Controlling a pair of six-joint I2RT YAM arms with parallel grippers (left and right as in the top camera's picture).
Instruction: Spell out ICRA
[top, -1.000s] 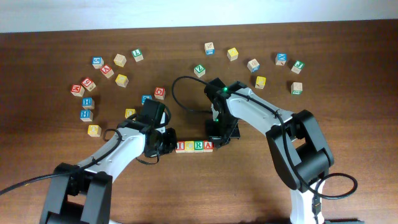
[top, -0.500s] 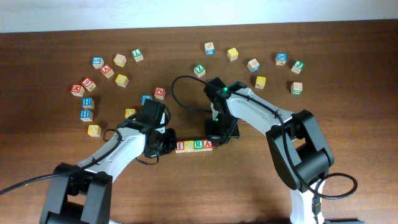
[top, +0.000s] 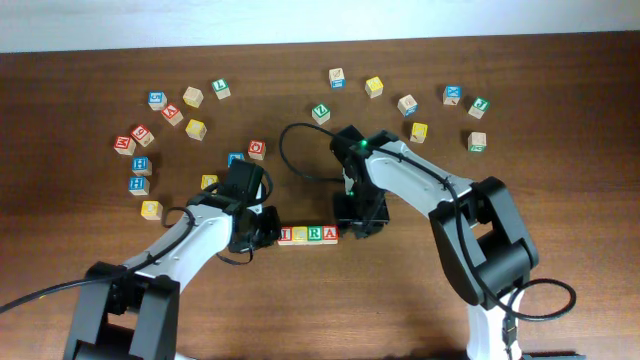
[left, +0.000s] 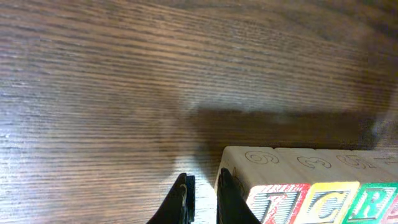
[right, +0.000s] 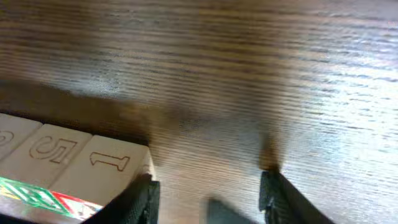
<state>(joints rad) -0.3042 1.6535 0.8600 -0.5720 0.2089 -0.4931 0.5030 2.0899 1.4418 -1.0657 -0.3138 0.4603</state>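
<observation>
Four wooden cubes stand in one touching row reading I (top: 287, 236), C (top: 301, 236), R (top: 315, 235), A (top: 329, 235). My left gripper (top: 266, 230) sits at the row's left end. In the left wrist view its jaws (left: 205, 202) are nearly together with a thin slit and nothing in it, the right fingertip (left: 229, 198) against the red-framed I cube (left: 270, 208), with C (left: 326, 205) and R (left: 373, 202) beyond. My right gripper (top: 360, 222) is at the row's right end. Its jaws (right: 208, 199) stand open and empty, one finger beside the A cube (right: 109, 168).
Loose letter cubes lie scattered at the back left (top: 172, 114) and back right (top: 418, 131). A red cube (top: 257, 149), a blue one (top: 235, 158) and a yellow one (top: 209, 182) sit close to my left arm. The table's far edge (top: 320, 40) borders a white wall.
The right gripper's jaws have opened beside the A cube. The cube row has shifted slightly left. The left jaws have parted a sliver.
</observation>
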